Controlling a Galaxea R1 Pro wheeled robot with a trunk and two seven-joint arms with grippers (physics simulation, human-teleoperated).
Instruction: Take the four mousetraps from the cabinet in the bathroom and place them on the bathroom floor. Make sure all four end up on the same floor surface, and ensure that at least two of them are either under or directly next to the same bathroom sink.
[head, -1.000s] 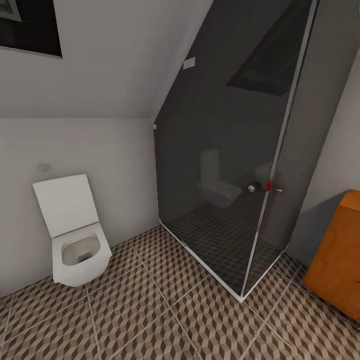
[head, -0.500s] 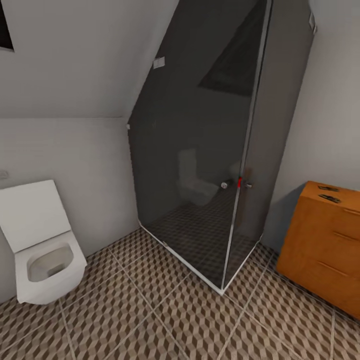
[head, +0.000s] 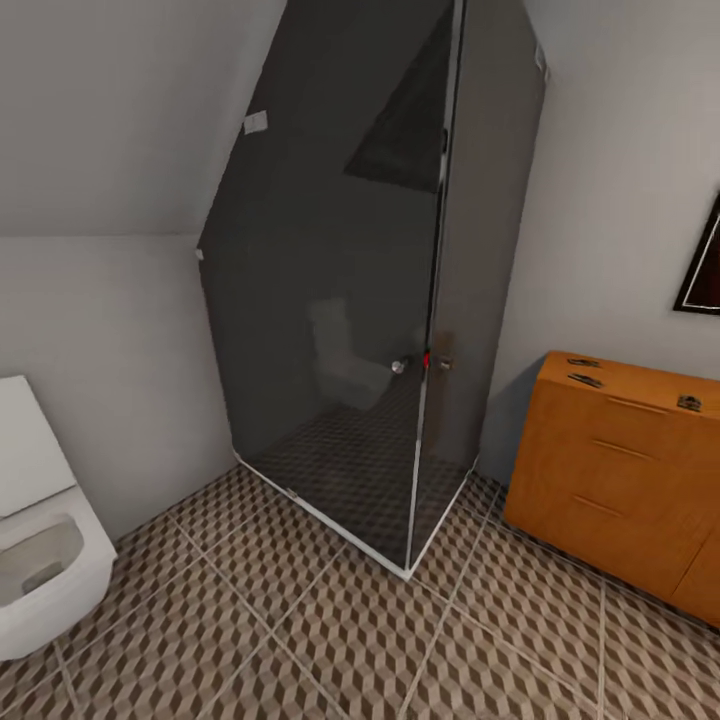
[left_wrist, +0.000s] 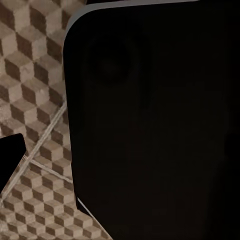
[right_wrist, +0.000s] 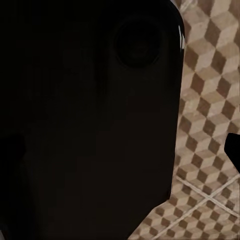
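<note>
While wrist views show tiles, mousetraps top the cabinet.

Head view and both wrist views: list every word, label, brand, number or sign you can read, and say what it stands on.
None can be read.
The small pale plate on the sloped wall by the shower enclosure is blank or too small to tell.
The dark framed picture above the cabinet shows no lettering.
The wrist views show patterned bathroom floor without text.
</note>
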